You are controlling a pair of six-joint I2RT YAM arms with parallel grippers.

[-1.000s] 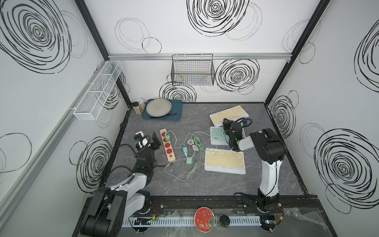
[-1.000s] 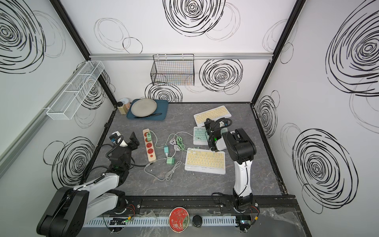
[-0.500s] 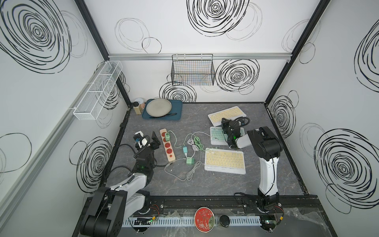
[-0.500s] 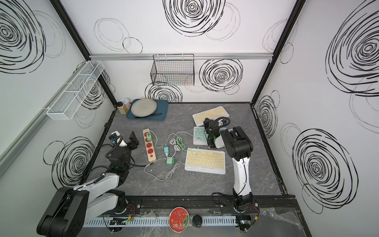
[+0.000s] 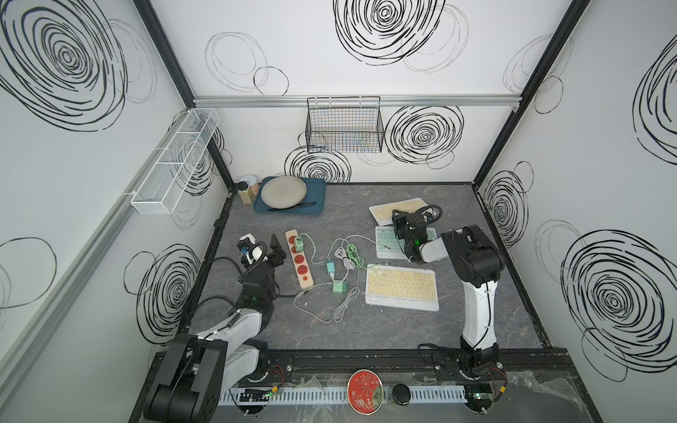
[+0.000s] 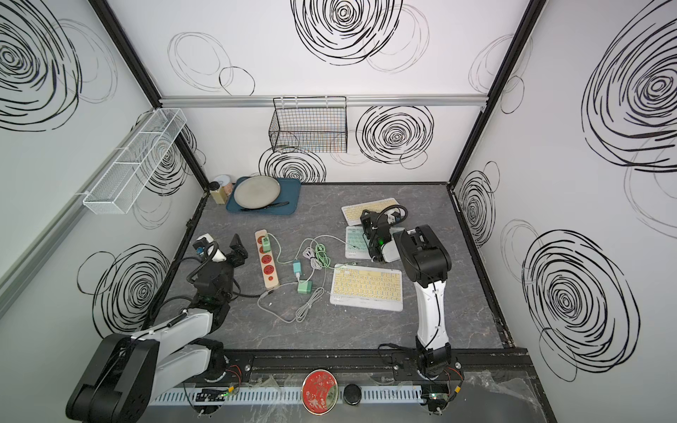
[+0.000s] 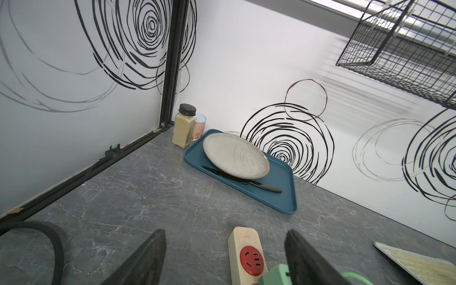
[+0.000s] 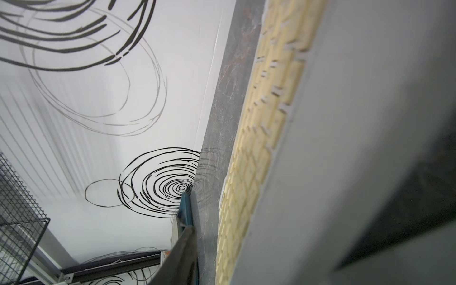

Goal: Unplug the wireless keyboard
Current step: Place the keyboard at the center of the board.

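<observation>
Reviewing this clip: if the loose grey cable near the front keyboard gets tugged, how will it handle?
Likely floppy: the grey cable lies in slack loops and folds. It is probably light, so it should drag across the surface rather than resist. The green adapter beside it lies loose, not in a socket, so it may get pulled or nudged along.

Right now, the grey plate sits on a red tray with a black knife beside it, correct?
No: the tray is dark blue, not red, as the left wrist view shows. The grey plate does sit on it, with the black knife beside it.
</observation>
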